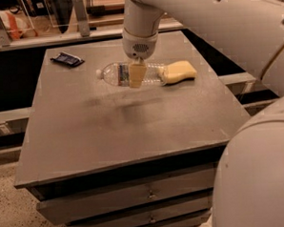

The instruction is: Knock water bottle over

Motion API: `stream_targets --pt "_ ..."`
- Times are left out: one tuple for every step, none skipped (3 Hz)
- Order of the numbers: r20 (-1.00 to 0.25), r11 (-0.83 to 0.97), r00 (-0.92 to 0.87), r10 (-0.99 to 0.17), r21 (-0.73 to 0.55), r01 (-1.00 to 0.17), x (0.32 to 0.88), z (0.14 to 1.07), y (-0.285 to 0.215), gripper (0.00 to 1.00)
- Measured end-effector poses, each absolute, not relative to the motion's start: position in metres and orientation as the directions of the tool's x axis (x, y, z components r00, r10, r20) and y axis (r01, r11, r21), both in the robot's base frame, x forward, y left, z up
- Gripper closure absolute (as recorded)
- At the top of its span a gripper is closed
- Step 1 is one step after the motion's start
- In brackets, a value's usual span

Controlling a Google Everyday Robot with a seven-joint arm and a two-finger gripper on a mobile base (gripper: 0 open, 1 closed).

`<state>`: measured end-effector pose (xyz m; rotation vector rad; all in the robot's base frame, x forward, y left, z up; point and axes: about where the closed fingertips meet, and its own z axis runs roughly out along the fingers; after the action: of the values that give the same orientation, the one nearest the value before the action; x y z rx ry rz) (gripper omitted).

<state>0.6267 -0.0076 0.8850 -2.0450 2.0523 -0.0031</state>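
Observation:
The water bottle is held on its side just above the grey table, toward the back. Its white cap points left and its base touches or nearly touches the yellow sponge. It is clear and ribbed with a dark label band. My gripper hangs from the white arm and holds the bottle's middle. Its tan tip covers part of the label. The bottle's underside and the part behind the gripper are hidden.
A dark flat packet lies at the table's back left corner. Railings and a shelf run behind the table. The arm's large white body fills the right foreground. Drawers sit below the tabletop.

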Motion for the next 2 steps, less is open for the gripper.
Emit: stream_targets --pt "-0.165 0.002 0.024 -0.986 -0.156 -0.988 0.6245 0.8754 -0.0069 1.0" --pt "-0.161 -0.002 0.024 -0.987 -0.135 -0.991 0.6213 0.8655 -0.0074 1.0"
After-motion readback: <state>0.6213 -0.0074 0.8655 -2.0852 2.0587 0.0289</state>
